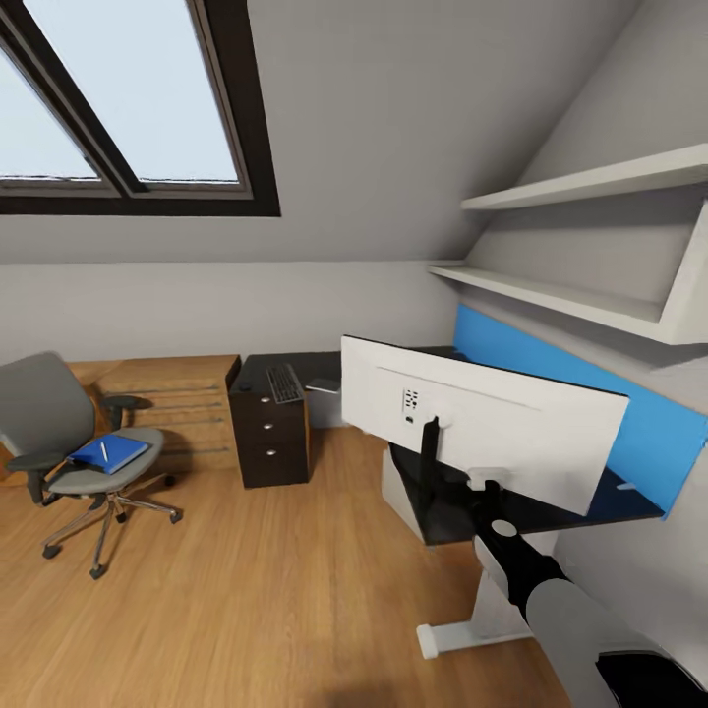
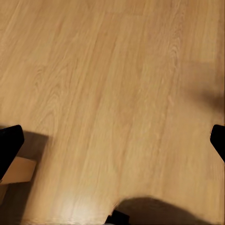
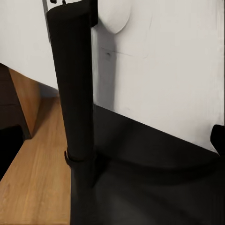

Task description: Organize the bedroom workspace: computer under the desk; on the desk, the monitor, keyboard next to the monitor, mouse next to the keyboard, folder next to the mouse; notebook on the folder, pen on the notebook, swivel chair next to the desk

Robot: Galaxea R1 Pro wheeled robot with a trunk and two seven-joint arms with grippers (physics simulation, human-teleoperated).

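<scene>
Swivel chair (image 1: 74,447) at far left, blue folder (image 1: 109,453) on its seat, pen (image 1: 103,450) lying on the folder. Keyboard (image 1: 284,383) rests on the black drawer unit (image 1: 269,428), long axis running away from the robot. Monitor (image 1: 482,423) stands on the desk (image 1: 531,513), white back toward the camera. Right gripper (image 3: 117,136) is at the monitor's stem (image 3: 75,93), fingertips spread wide, nothing held; stem upright, just ahead. Right arm clearly nearer. Left gripper (image 2: 112,140) wide apart, empty, over bare floor (image 2: 117,70).

Monitor (image 1: 511,433) hides desk (image 1: 551,511); notebook undiscernible.
</scene>
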